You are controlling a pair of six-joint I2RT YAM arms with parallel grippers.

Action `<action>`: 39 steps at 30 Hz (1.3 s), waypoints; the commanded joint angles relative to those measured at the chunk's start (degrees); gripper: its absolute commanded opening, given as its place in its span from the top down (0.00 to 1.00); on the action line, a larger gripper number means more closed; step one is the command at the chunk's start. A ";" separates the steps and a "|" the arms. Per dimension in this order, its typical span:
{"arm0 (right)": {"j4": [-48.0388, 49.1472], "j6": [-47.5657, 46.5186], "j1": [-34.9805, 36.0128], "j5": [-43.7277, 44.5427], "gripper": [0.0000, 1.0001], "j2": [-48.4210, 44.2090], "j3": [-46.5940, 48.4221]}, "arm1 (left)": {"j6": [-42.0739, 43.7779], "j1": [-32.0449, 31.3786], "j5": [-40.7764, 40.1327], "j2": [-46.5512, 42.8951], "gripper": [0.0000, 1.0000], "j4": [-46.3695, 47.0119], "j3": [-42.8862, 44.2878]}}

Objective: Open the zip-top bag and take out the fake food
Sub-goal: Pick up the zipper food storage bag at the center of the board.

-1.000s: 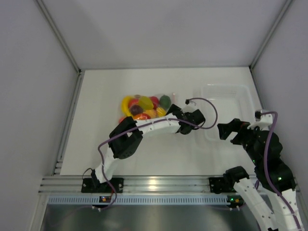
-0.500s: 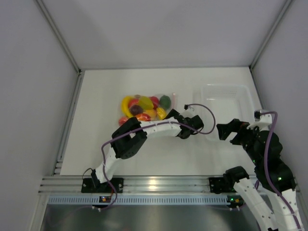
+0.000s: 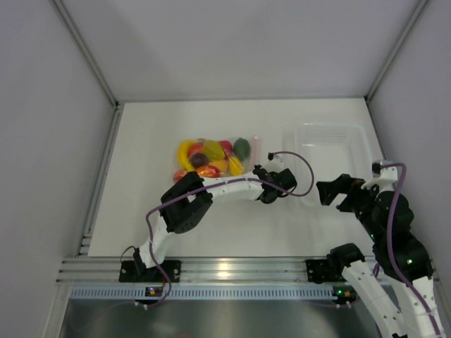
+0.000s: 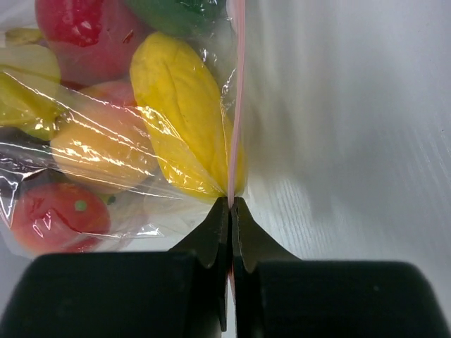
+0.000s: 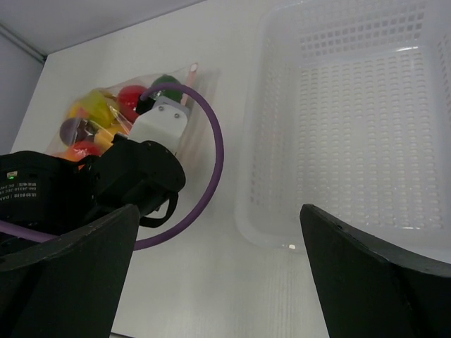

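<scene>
The zip-top bag (image 3: pixel 211 158) lies flat on the white table, full of fake food (image 3: pixel 209 150): yellow, red, orange, green and dark purple pieces. Its pink zip strip (image 4: pixel 237 105) runs along the bag's right edge. My left gripper (image 4: pixel 230 204) is shut on the near end of that strip, just below a yellow piece (image 4: pixel 183 105) and a red one (image 4: pixel 77 28). In the top view the left gripper (image 3: pixel 255 172) sits at the bag's near right corner. My right gripper (image 5: pixel 218 211) hangs open above the table with nothing between its fingers, right of the left wrist.
A clear perforated plastic tray (image 3: pixel 356 131) stands at the back right, with its near rim (image 5: pixel 246 218) just ahead of my right gripper. The left arm's purple cable (image 3: pixel 304 166) loops between the bag and the tray. Walls close in the table on three sides.
My left gripper has gone from open to shut on the bag's zip strip, and its wrist has shifted slightly left. The right arm has held still.
</scene>
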 commanded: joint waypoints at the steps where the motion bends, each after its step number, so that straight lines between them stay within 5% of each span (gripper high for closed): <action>1: 2.43 0.40 -0.78 -0.34 0.01 -0.62 0.35 | -0.60 0.12 -0.15 -5.08 1.00 -0.29 0.02; 21: 11.39 -2.14 -0.78 -1.39 0.01 3.52 -3.16 | 14.51 8.47 19.10 -28.71 1.00 -0.20 1.17; 32: 29.12 -5.74 -0.87 -21.24 0.01 3.95 -9.57 | 22.07 8.64 22.44 -43.05 1.00 -0.38 2.75; 39: 36.44 -6.98 -0.78 -39.51 0.01 3.43 -11.16 | 22.69 10.14 44.57 -48.24 1.00 -0.46 2.57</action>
